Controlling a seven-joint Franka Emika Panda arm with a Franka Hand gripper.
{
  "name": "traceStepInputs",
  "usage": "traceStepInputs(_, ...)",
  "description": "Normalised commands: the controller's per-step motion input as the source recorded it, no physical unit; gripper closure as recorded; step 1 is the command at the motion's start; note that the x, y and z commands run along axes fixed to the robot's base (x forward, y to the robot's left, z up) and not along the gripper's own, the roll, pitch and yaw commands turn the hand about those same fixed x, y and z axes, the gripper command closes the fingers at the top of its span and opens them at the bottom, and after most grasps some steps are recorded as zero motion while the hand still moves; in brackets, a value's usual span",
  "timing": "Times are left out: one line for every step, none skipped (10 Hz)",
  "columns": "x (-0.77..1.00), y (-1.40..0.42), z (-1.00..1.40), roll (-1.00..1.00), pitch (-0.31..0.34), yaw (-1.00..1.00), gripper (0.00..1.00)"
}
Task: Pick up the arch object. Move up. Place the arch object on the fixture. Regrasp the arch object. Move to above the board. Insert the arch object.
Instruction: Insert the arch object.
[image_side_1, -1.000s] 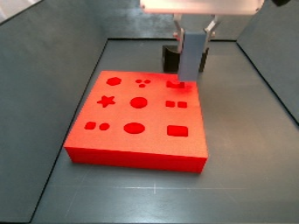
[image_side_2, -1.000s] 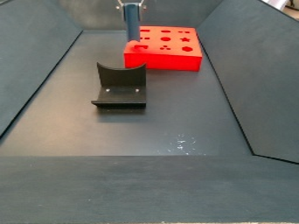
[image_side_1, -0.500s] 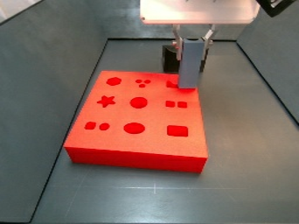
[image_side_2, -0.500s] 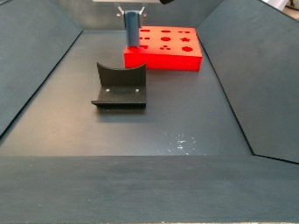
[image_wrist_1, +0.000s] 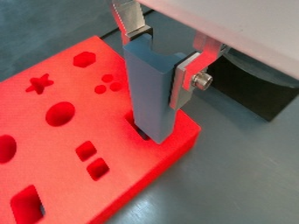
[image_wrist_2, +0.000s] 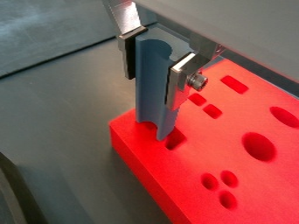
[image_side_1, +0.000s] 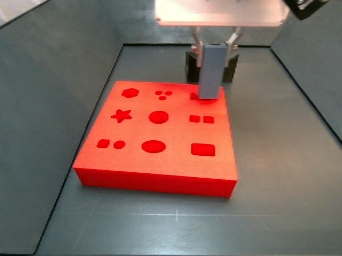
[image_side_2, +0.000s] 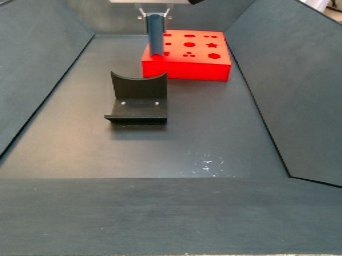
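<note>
My gripper (image_wrist_1: 162, 63) hangs over one corner of the board (image_wrist_1: 70, 131), and its jaws are closed on the arch object (image_wrist_1: 152, 92), which I hold upright. In both wrist views the flat silver fingers (image_wrist_2: 184, 72) press against opposite faces of the block's upper part, so most of its length hangs below them. Its lower end sits right at a dark recess near the board's edge; in a wrist view (image_wrist_2: 156, 96) the tip looks only partly over the opening, not inside it.

In a side view the arch object (image_side_1: 210, 70) stands as a tall grey-blue post at the board's (image_side_1: 160, 135) far right corner, with my gripper (image_side_1: 217, 42) above it. In the opposite side view the same post (image_side_2: 155, 37) rises at the near left corner of the board (image_side_2: 194, 55). The fixture (image_side_2: 138, 97) stands apart on the dark surface (image_side_2: 201, 140), nearer that camera, with nothing on it.
</note>
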Motion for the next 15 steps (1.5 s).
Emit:
traceStepInputs(0.0,-0.09,-0.2,0.1,0.0,-0.32,1.0)
traceStepInputs(0.13,-0.07,-0.17,0.07,0.0,-0.55,1.0)
traceStepInputs(-0.04,0.01,0.0,0.0,0.0,0.0,1.0)
traceStepInputs(-0.3,0.0,-0.18,0.04,-0.026,-0.09,1.0)
traceStepInputs(0.0,0.0,0.0,0.0,0.0,-0.02,1.0)
traceStepInputs(0.0,0.0,-0.06,0.0,0.0,0.0,1.0)
traceStepInputs(-0.1,-0.08,-0.32,0.11,-0.013,0.0,1.0)
traceStepInputs(-0.21,-0.33,-0.46,0.21,-0.064,0.0,1.0)
traceStepInputs(-0.01,-0.14,-0.12,0.02,-0.074,0.09,1.0)
traceStepInputs(0.0,0.07,-0.01,0.0,0.0,0.0,1.0)
traceStepInputs(-0.05,0.4,-0.13,0.07,0.009,0.0,1.0)
traceStepInputs(0.0,0.31,-0.09,0.05,0.014,0.0,1.0)
traceStepInputs(0.0,0.07,0.0,0.0,0.0,0.0,1.0)
traceStepInputs(0.0,0.0,0.0,0.01,0.0,0.0,1.0)
traceStepInputs(-0.2,-0.02,-0.51,0.41,-0.09,0.01,1.0)
